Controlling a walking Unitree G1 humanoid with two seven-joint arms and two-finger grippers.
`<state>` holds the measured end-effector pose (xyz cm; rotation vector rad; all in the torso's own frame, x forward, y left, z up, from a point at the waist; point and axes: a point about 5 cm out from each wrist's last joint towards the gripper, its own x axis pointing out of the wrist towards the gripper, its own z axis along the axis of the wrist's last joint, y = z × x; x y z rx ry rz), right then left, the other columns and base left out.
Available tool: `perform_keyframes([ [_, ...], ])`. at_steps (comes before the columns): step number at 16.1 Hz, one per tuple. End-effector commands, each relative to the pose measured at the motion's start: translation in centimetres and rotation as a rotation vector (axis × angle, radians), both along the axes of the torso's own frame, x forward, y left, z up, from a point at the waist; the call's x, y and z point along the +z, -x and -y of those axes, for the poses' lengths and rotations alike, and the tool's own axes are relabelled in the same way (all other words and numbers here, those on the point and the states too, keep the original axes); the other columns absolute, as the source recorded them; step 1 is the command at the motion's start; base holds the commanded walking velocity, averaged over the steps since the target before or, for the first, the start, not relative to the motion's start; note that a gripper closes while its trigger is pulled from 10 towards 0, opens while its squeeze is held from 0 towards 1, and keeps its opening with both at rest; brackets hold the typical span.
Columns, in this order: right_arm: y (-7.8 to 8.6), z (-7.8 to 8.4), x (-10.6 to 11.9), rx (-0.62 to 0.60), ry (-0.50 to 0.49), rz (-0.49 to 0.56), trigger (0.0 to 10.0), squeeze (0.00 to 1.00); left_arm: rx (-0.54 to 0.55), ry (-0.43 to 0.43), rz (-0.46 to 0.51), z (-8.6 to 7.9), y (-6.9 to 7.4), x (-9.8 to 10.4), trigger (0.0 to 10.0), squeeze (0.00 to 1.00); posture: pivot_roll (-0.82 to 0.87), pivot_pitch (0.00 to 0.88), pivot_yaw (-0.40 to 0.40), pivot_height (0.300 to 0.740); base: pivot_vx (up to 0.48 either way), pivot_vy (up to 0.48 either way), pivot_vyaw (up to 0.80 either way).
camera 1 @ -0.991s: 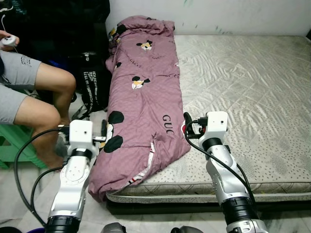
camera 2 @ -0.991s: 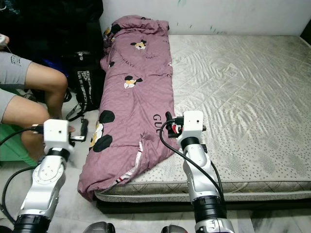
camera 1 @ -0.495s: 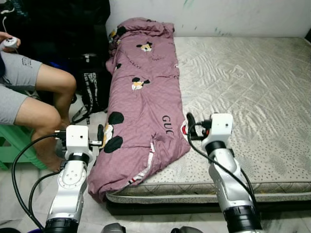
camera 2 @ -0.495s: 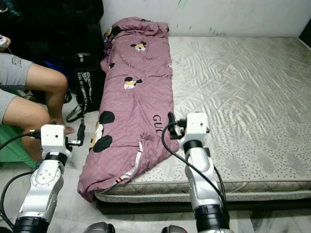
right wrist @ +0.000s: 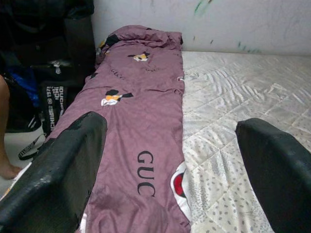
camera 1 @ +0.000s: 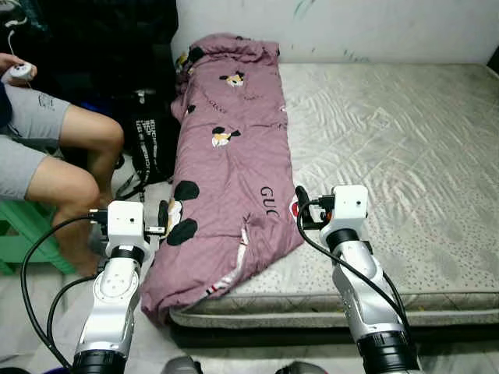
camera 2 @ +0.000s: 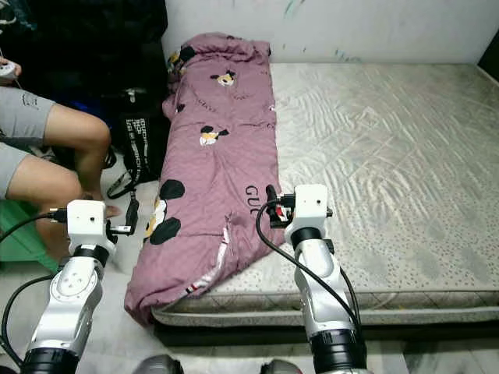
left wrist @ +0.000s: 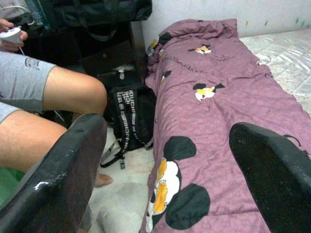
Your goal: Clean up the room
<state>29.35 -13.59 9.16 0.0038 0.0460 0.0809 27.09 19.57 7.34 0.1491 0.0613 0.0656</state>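
Purple quilt (camera 1: 232, 167) with cartoon-mouse print and "GUCCI" lettering lies folded into a long strip along the left edge of the mattress (camera 1: 390, 140). Its far end is bunched near the white wall (camera 1: 335, 27); its near end droops over the mattress corner toward the floor (camera 1: 47, 296).

Left gripper (left wrist: 165, 160) is raised beside the bed's left side, level with the quilt's overhanging near end. Fingers (left wrist: 58, 179) are spread wide, nothing between them; the wrist view looks past them along the quilt.

Right gripper (right wrist: 170, 170) hovers over the near part of the mattress, just right of the quilt's edge by the lettering. Fingers (right wrist: 58, 165) are also spread wide and hold nothing. Can't tell whether either gripper touches the fabric.

Black backpack (camera 1: 150, 144) with white lettering stands on the floor against the bed's left side, beside the quilt.

Person (camera 1: 54, 156) in grey shorts sits to the robot's left on a green stool (camera 1: 23, 230), bare legs toward the bed, hand (camera 1: 12, 66) holding a small white controller (camera 1: 19, 72).

Mattress surface right of the quilt is a bare, wrinkled, quilted cover.
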Motion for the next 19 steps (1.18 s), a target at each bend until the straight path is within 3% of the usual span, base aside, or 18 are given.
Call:
perform_keyframes([
  [1,0.03,-0.11,0.31,0.009,0.002,0.004,10.0,0.0,-0.002,0.001,-0.008,-0.1,0.06,-0.17,10.0,0.0,0.03,0.029,0.005,0.651,0.0,0.0,0.0],
  [7,-0.06,-0.21,0.3,0.015,-0.003,-0.002,10.0,0.0,-0.007,0.002,-0.01,-0.09,-0.03,-0.14,10.0,0.0,0.02,0.037,0.007,0.572,0.0,0.0,0.0],
  [17,-0.17,-0.44,0.21,0.038,0.0,-0.016,10.0,0.0,-0.001,-0.001,-0.011,-0.04,-0.19,-0.11,10.0,0.0,0.02,0.047,0.005,0.568,0.0,0.0,0.0],
  [19,-0.16,-0.55,0.25,0.046,-0.002,-0.014,10.0,0.0,-0.001,0.0,-0.012,-0.07,-0.18,-0.14,10.0,0.0,0.02,0.048,0.006,0.543,0.0,0.0,0.0],
])
